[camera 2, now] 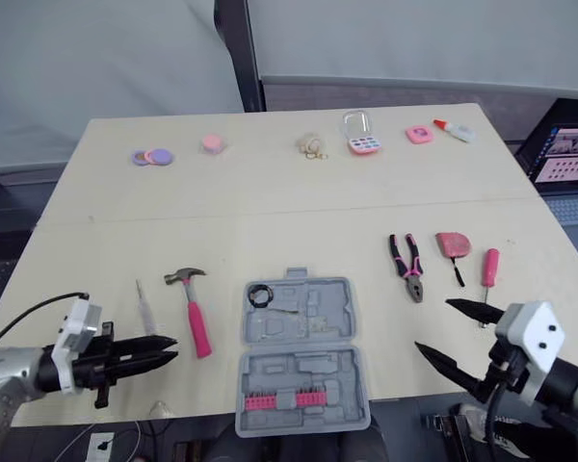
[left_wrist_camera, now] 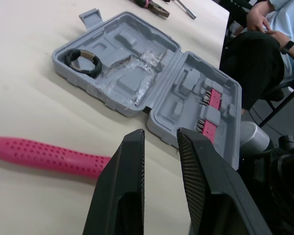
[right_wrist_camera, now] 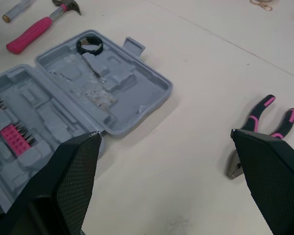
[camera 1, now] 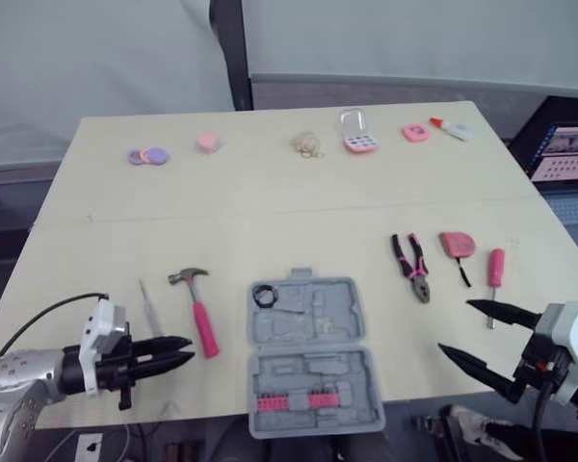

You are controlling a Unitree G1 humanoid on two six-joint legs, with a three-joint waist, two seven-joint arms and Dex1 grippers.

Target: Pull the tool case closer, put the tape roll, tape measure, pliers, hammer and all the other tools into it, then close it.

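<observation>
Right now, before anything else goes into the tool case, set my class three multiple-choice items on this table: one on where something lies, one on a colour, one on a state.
1. Where is the tape roll?
A) beside the hammer
B) in a corner of the tool case
C) resting on the hammer's handle

2. What colour is the hammer's handle?
A) yellow
B) blue
C) pink

3. How does the tool case lie?
A) open, both halves flat on the table
B) shut and latched
C) standing on its edge

Answers:
1 B, the black ring sits in a corner of the case's far half.
2 C, the handle lying to the left of the case is pink.
3 A, both moulded insides face up.
</observation>
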